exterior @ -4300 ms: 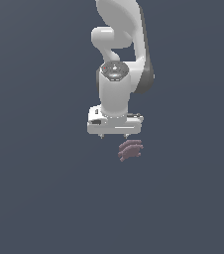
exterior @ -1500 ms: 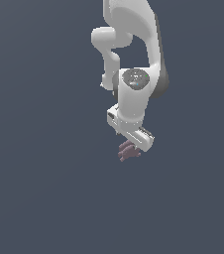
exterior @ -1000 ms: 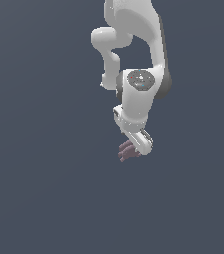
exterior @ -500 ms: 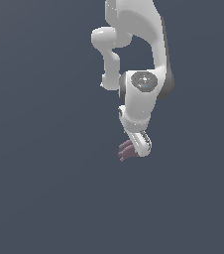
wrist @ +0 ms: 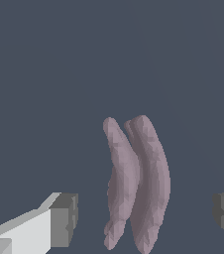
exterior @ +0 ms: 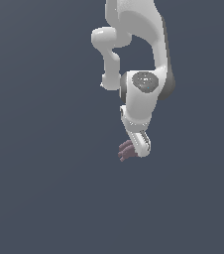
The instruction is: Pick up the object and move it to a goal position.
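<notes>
I'm holding the hand (wrist: 143,218) wide open, gripping nothing, pads either side of the object (wrist: 136,181) lying on the worktop (exterior: 44,198). It's looking light, rigid, ridged; I'm planning to pinch across its narrow middle.

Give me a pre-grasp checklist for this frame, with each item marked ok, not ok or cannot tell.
1. Gripper open: ok, the grey fingers stand wide apart.
2. Mauve object between the fingers: ok in the wrist view.
3. Fingers clear of the object: ok, gaps show on both sides.
4. Fingertips low enough to close: cannot tell; the exterior view hides them behind the hand.
5. Goal position visible: not ok, no marker shows.
</notes>
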